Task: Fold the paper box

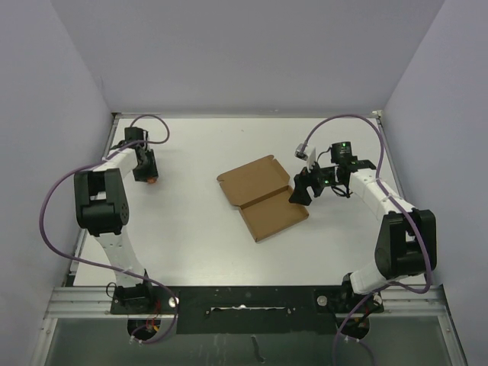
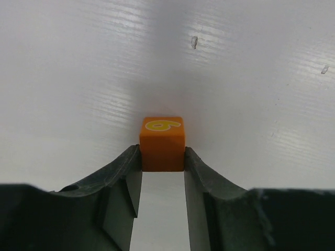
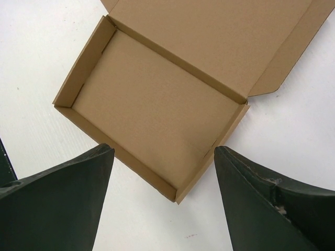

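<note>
Two grippers visible: right gripper (image 3: 163, 154) spread wide, empty, hovering over shallow brown thin-cardboard paper box (image 1: 263, 197) at centre of white table (image 1: 183, 236), lid flap open. Left gripper (image 2: 162, 157), well apart, pinches small orange printed cube (image 2: 162, 137). Box judged light, bendy, crease-prone; best grip at lid's free edge. Tabs, slits hard to discern.

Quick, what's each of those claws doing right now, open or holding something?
Left gripper: closed on the orange cube.
Right gripper: open, holding nothing, poised over the paper box.
</note>
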You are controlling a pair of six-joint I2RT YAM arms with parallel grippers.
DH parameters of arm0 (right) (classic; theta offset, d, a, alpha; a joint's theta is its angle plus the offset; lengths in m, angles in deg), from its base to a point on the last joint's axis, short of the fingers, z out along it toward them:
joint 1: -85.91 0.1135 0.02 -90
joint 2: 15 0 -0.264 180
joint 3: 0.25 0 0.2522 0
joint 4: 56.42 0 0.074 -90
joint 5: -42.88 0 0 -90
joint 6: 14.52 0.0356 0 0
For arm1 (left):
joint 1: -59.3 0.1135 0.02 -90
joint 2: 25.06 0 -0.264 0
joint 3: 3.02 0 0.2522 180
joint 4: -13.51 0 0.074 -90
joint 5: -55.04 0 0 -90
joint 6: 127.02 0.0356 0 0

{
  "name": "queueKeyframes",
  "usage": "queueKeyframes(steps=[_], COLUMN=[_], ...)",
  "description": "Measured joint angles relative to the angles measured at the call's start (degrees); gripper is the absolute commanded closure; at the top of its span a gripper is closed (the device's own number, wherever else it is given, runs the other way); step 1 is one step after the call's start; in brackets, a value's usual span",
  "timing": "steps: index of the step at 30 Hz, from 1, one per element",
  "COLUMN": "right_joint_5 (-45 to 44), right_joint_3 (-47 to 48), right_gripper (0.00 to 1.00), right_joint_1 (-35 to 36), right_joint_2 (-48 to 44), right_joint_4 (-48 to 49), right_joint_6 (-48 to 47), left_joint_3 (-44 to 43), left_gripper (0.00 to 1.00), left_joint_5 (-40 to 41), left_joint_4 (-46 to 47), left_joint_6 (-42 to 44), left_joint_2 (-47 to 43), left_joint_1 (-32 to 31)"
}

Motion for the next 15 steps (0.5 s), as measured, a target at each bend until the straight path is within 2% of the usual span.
queueKeyframes(steps=[2,8,12,15], right_joint_5=[0.0,0.0,0.0,0.0], right_joint_3=[0.0,0.0,0.0,0.0], right_gripper=[0.2,0.2,0.2,0.2], right_joint_1=[0.0,0.0,0.0,0.0], right_joint_2=[0.0,0.0,0.0,0.0], right_joint_4=[0.0,-0.2,-0.3,-0.3], right_joint_6=[0.0,0.0,0.0,0.0], left_joint_3=[0.0,0.0,0.5,5.0], left_gripper=[0.82,0.94,0.97,0.99], left_joint_5=[0.2,0.8,0.6,-1.3], left_joint_4=[0.0,-0.1,-0.2,0.0], left_joint_6=[0.1,0.0,-0.6,-2.0], left_joint_2=[0.0,-0.1,-0.8,-5.9], left_joint_1=[-0.1,-1.0,-3.3,-6.4])
